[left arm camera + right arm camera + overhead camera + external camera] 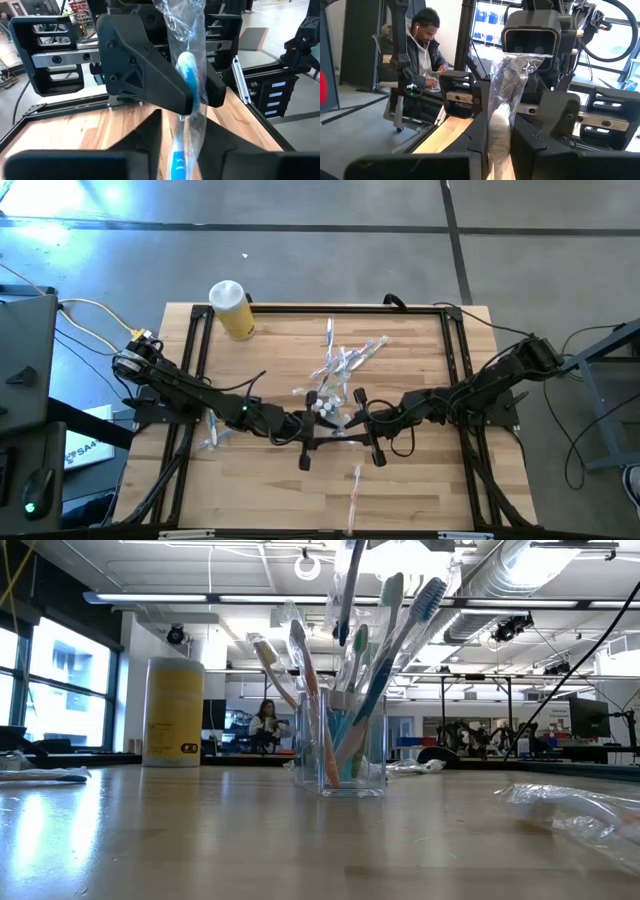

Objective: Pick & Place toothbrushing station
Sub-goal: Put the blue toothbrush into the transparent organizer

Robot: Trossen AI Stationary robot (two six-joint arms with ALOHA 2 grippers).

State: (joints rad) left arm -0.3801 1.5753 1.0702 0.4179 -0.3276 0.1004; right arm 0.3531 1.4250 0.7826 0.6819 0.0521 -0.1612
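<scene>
The right end effector, not the left (318, 432), is seen closed on one wrapped toothbrush (189, 95) only in wrist views.

Both arms are matte black with angular plastic gripper fingers (150, 85), small dark screws, black cables, and a green light

- High view: overhead, straight down on the whole table (260, 480).
- Low view: table height, level, close to the clear cup (352, 745).
- Wrist views: face each other closely, sharing one wrapped toothbrush (189, 75).
</scene>
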